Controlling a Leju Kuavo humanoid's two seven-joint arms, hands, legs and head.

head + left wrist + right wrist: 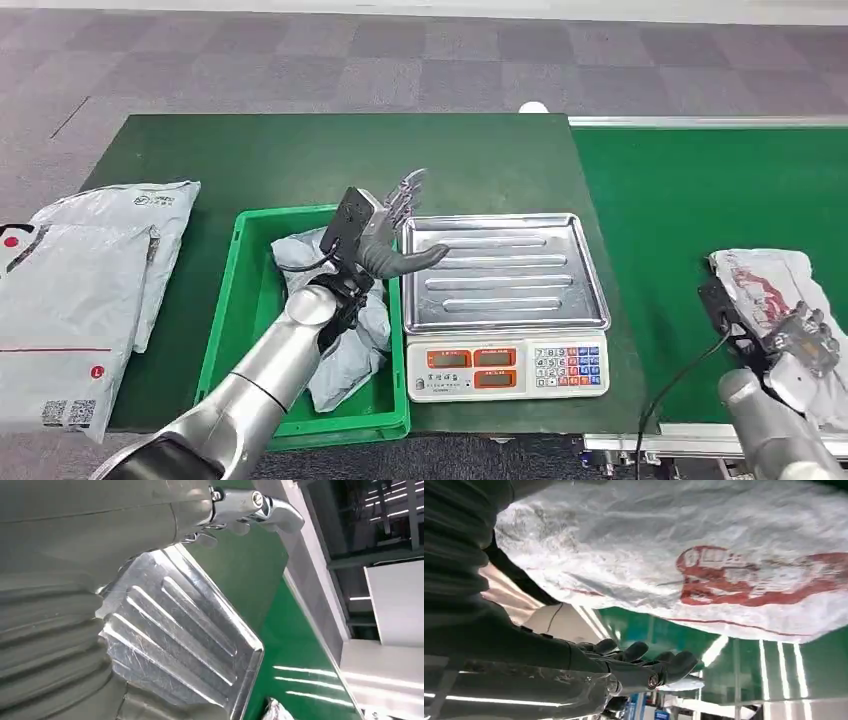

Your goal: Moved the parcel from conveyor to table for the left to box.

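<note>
Meanwhile the open left hand (395, 225) hovers above the scale (505, 300); right hand (790, 340) is open at the parcel (770, 280).

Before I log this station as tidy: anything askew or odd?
Nothing is spilled. The grey parcel lies crumpled in the green bin, and the scale pan is bare. The white parcel on the conveyor looks wrinkled.

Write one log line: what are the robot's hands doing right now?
left robot hand: open, at scale tray edge | right robot hand: on conveyor parcel, open | bin: holds parcel
</note>
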